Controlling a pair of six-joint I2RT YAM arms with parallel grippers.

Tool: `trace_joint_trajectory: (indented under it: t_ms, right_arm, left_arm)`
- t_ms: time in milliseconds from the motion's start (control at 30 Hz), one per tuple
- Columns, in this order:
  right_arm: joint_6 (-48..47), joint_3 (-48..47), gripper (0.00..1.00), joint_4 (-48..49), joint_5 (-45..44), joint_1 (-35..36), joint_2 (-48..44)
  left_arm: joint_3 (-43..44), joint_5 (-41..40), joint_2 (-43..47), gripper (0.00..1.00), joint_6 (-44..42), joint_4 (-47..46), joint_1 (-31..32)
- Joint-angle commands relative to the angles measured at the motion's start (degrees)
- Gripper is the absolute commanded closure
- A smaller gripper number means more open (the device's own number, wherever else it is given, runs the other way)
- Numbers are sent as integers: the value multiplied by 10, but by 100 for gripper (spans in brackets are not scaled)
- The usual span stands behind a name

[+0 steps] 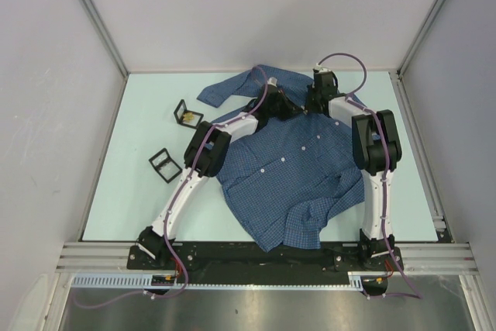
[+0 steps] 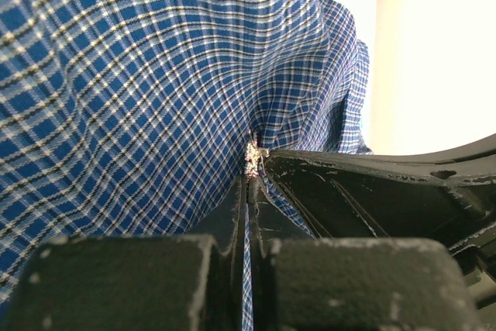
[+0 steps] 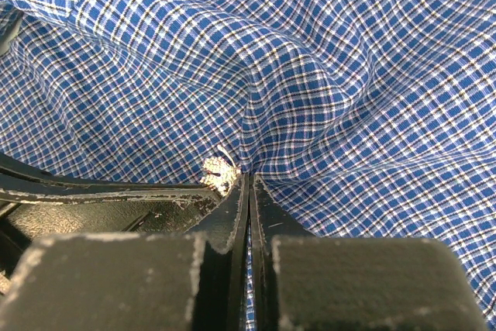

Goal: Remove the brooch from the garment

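Left wrist view puts your left gripper (image 2: 249,184) pinched together right at the brooch (image 2: 252,157), apparently gripping it. Your right gripper (image 3: 248,185) is clamped on a fold of the garment (image 1: 298,172) just beside it, up near the collar. The brooch looks still pinned to the cloth, so both grips are set and the pull-off remains.
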State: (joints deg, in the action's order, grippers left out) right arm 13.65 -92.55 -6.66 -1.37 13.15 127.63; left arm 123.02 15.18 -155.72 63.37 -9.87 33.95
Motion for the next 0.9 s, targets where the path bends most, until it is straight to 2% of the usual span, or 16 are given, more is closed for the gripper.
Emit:
trace_joint_trajectory:
  t_ms: [0, 233, 467, 733, 867]
  right_arm:
    - [-18, -33, 100, -14, 2, 18, 17]
    - [-30, -33, 100, -8, 29, 27, 18]
    - [-32, 15, 100, 50, 47, 25, -16]
    - [-17, 19, 100, 60, 58, 12, -14]
    - [-9, 35, 99, 95, 64, 9, -27]
  left_arm:
    - [38, 10, 22, 100, -33, 4, 10]
    - [51, 5, 31, 100, -69, 20, 17]
    - [74, -8, 31, 100, -99, 92, 19]
    - [84, 33, 41, 100, -123, 147, 19]
    - [89, 47, 42, 100, -120, 149, 20]
